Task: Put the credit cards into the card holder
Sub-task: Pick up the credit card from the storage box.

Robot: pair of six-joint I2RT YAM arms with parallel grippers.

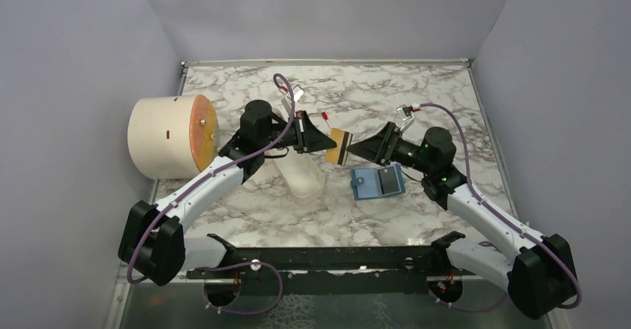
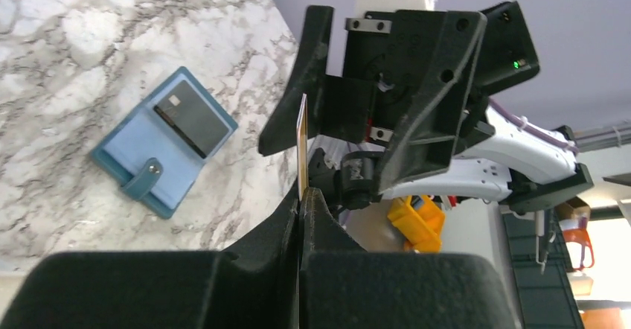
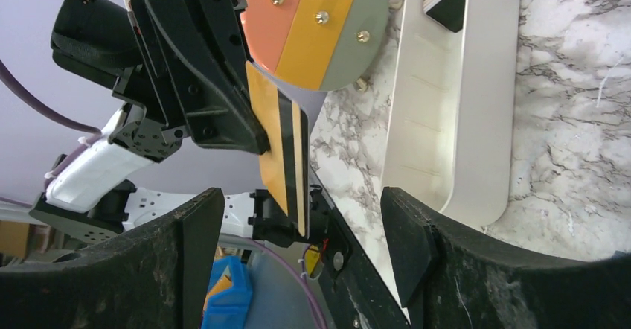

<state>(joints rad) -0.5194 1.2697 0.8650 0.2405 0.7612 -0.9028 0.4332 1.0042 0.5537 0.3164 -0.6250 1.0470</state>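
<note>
My left gripper [image 1: 330, 142] is shut on the yellow-orange credit card [image 1: 341, 147] and holds it in the air above the table's middle. In the left wrist view the card [image 2: 301, 144] stands edge-on between my closed fingers. My right gripper [image 1: 356, 149] is open and faces the card's free end, its fingers [image 3: 408, 241] on either side of the card [image 3: 277, 150] and apart from it. The teal-blue card holder [image 1: 367, 185] lies open on the table below my right gripper. The dark grey credit card [image 1: 388, 180] sits in its pocket, as the left wrist view [image 2: 190, 121] also shows.
A long white oval tray [image 1: 301, 174] lies under my left arm. A cream cylinder [image 1: 165, 137] with a round orange face lies at the left wall. Grey walls close off the marble table [image 1: 357, 217] on three sides.
</note>
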